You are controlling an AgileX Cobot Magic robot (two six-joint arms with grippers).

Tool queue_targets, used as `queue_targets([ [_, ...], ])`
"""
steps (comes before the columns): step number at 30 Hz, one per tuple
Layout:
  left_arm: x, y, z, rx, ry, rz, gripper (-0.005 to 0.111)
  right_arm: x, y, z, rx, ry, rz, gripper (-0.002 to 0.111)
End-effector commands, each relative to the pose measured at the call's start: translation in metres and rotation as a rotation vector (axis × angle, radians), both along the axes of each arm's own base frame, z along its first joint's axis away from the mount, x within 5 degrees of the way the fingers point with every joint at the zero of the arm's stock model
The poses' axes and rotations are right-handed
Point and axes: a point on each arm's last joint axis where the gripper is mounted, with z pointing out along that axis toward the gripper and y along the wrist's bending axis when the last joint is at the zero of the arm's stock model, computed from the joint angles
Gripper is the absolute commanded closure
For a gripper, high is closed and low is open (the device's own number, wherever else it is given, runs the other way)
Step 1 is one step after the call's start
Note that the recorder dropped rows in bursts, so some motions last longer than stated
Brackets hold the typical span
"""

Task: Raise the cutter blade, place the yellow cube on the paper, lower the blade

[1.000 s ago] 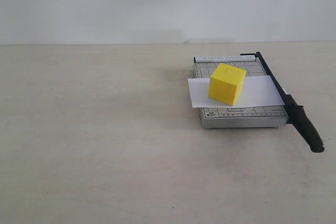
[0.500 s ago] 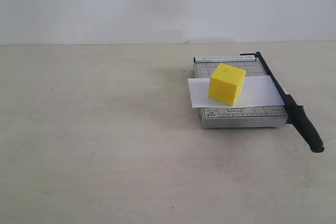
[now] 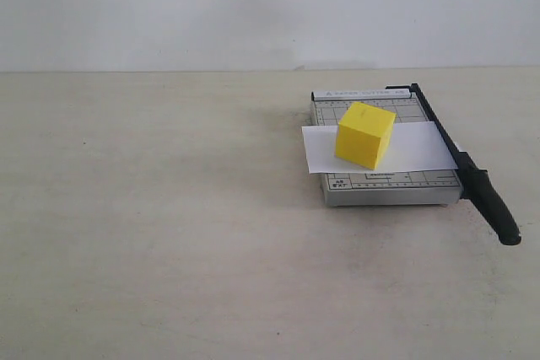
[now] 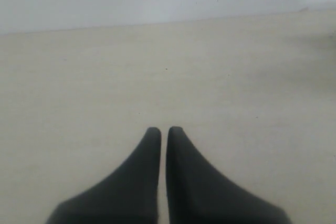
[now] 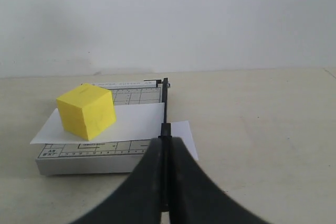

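The yellow cube (image 3: 364, 134) rests on the white paper (image 3: 413, 147), which lies across the grey gridded trimmer base (image 3: 388, 187). The cutter blade (image 3: 439, 128) lies flat along the base's right edge, over the paper, its thick black handle (image 3: 494, 208) jutting past the front corner. Neither gripper appears in the exterior view. In the right wrist view my right gripper (image 5: 165, 140) is shut, holds nothing, and is lined up with the blade (image 5: 165, 103), with the cube (image 5: 86, 111) and paper (image 5: 136, 121) beyond it. My left gripper (image 4: 160, 129) is shut over bare table, empty.
The beige table (image 3: 169, 208) stretches to the left and in front of the trimmer. A plain white wall (image 3: 253, 6) stands behind it.
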Motion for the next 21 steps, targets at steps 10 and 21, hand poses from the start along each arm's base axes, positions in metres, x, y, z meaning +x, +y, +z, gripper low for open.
queue_targets([
  [10,-0.0002,-0.0002,-0.0015,0.000,0.005,-0.002,0.102,-0.0002,-0.0017,0.0002,0.010,-0.013,-0.021,0.106],
  [21,-0.0002,-0.0002,-0.0015,0.000,0.005,-0.002,0.102,-0.0002,-0.0016,0.0001,0.020,-0.013,-0.022,0.106],
])
